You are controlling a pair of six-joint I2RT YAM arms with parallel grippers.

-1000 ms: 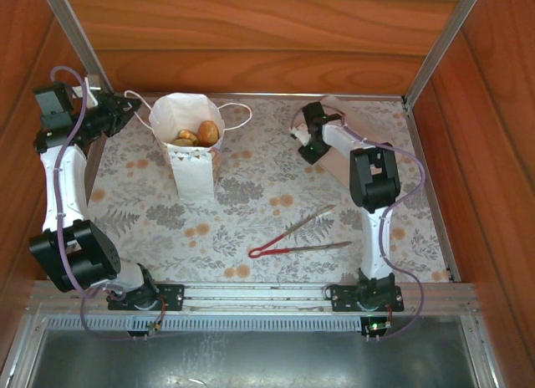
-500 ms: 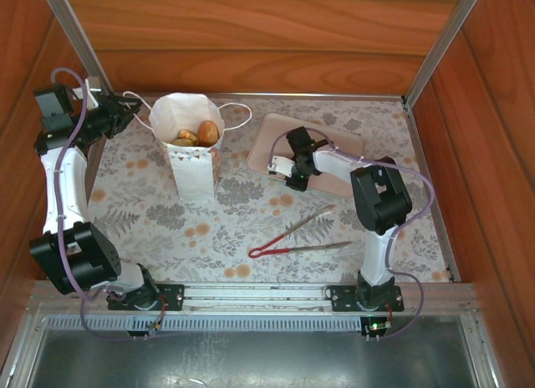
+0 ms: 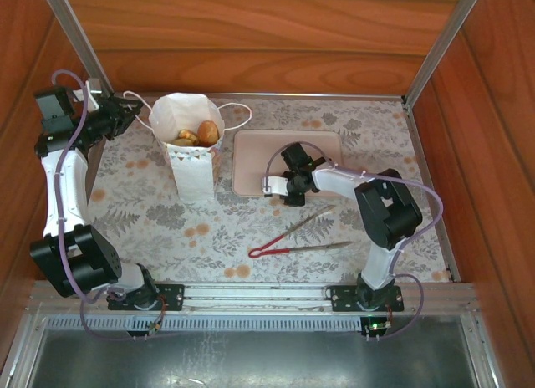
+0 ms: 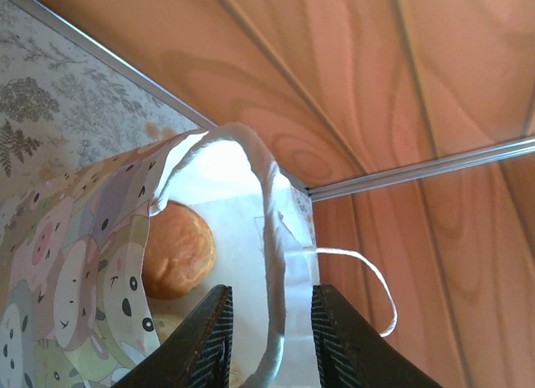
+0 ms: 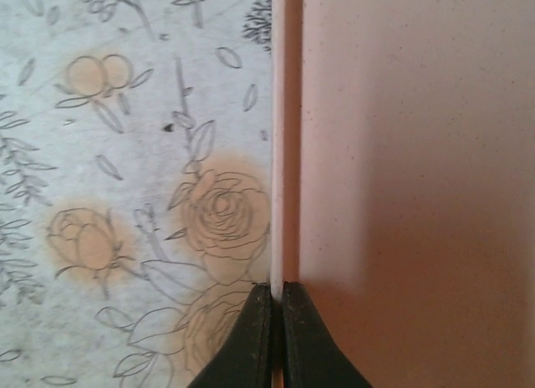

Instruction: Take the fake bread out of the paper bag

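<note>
While right gripper (image 5: pixel 274 293) pinches one tray (image 5: pixel 401 154), left gripper (image 4: pixel 270 300), ajar, straddles one paper bag (image 4: pixel 266 196).

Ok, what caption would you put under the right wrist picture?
Right claw shut on the rim of the beige tray, on the flowery tablecloth.

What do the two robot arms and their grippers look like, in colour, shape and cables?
Both arms are built alike, with white tube-shaped links, bulky black joints and black bases. A thin lilac cable runs in loose loops along the right arm, and the left arm has one as well. The left gripper and the right gripper each have two black fingers that taper towards the tips.
</note>
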